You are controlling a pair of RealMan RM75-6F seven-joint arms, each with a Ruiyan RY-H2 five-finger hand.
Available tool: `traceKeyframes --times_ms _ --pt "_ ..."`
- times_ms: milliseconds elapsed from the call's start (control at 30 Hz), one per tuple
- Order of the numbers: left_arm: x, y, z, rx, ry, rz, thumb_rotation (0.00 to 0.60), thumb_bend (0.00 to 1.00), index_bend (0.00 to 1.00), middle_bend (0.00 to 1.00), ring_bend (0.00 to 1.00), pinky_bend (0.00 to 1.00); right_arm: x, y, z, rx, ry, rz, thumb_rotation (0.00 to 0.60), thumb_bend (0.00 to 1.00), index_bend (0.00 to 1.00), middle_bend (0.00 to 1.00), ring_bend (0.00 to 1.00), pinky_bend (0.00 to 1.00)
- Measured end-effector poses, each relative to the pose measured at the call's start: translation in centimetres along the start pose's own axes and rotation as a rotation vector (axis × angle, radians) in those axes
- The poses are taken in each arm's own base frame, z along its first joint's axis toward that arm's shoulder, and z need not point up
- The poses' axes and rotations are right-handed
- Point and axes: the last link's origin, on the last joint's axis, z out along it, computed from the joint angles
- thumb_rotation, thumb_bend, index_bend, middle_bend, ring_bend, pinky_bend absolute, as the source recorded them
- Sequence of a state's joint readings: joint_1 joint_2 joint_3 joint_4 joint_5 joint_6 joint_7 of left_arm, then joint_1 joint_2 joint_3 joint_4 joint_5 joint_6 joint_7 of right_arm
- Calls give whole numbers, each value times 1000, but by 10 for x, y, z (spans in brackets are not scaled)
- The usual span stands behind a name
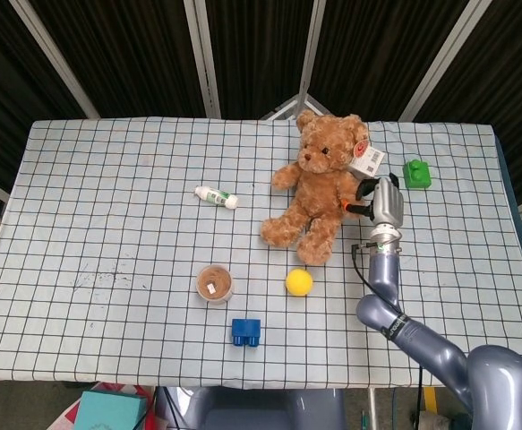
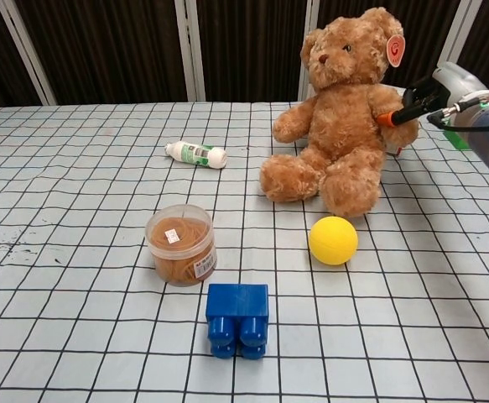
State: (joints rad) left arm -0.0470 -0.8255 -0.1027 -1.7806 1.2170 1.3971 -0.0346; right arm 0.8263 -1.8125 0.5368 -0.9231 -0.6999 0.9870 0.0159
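Glossy blue-grey right arm (image 1: 404, 327), silver cuff, thin black cable, silver-grey right hand (image 1: 366, 199) with black, orange-tipped fingers

The teddy bear (image 1: 319, 184) (image 2: 345, 117) is a plush toy with shaggy light-brown fur, a paler muzzle, a dark nose and dark eyes. It sits upright at the far right part of the desk (image 1: 108, 224), with both legs stretched forward onto the checked cloth and its face turned a little toward the left of the pictures. A round red tag hangs at one ear, and a white box with dark print stands just behind its head in the head view. The arm on the right side of the pictures is pinched by the right robot hand (image 1: 368, 202) (image 2: 412, 102), whose orange-tipped fingers (image 2: 388, 118) press into the fur.
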Motion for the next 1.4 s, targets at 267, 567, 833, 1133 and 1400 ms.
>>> traceKeyframes --times_ms 267,567,833,1133,1400 --pt "1 -1 0 2 4 -5 600 174 220 62 12 136 -9 11 -2 -34 -35 -23 600 488 807 648 477 34" --pt "1 -1 0 2 1 -4 600 174 220 62 12 136 2 -7 2 2 7 -7 600 491 807 648 478 34" --pt "1 -1 -1 3 -3 -4 600 174 220 62 12 136 -5 8 -1 -47 -43 -30 600 501 807 648 478 33" --pt "0 -1 0 4 -4 -2 600 175 220 62 12 136 3 -7 2 -10 -12 -30 600 501 807 648 478 34" --pt "1 -1 0 4 -3 -4 600 174 220 62 12 136 3 -3 -1 -18 -15 -50 600 501 807 648 478 35"
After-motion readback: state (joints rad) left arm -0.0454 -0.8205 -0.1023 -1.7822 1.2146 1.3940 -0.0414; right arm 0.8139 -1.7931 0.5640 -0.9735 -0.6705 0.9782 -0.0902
